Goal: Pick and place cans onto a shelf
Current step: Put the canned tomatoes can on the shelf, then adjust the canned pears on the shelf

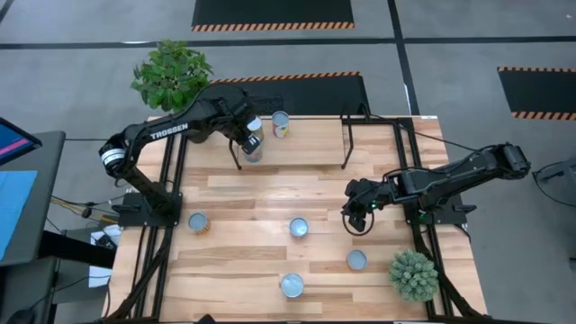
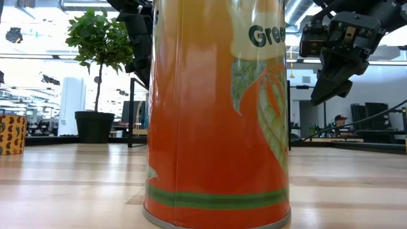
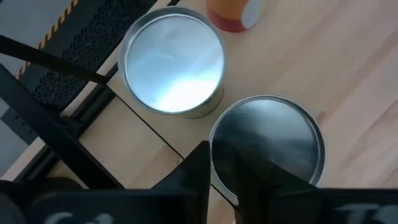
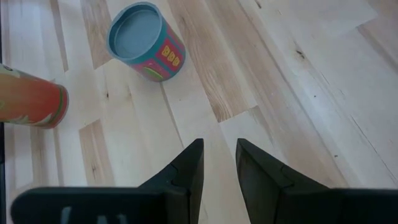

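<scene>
From the high view I see the left end effector (image 1: 252,137) reaching to the far side of the light wooden counter (image 1: 270,202), over the low black metal-frame shelf (image 1: 290,139); it sits directly above a silver-topped can (image 1: 253,151) on the shelf board, and a second can with a yellow and red label (image 1: 280,124) stands just beside it, farther back; whether the left fingers grip or have let go I cannot tell from here. The right end effector (image 1: 359,212) hangs over bare counter on the right side, holding nothing. Four more cans stand loose on the counter — one by the left arm's base (image 1: 198,222), one in the middle (image 1: 299,228), one toward the right (image 1: 356,260), one at the near edge (image 1: 292,285).

In the low view a tall orange-labelled tin with green bands (image 2: 216,114) fills the middle of the frame, standing upright on the counter; the right end effector (image 2: 334,67) hangs above the surface behind it, empty.

The left wrist view shows two round silver can tops side by side, one bright (image 3: 173,61) and one shadowed (image 3: 268,144); the dark fingers (image 3: 198,171) sit at the shadowed can's rim — contact or not, I cannot tell.

The right wrist view shows its fingers (image 4: 186,165) parted over bare wood, with a pale blue-topped can (image 4: 146,42) well ahead and an orange can (image 4: 32,99) off to one side.
</scene>
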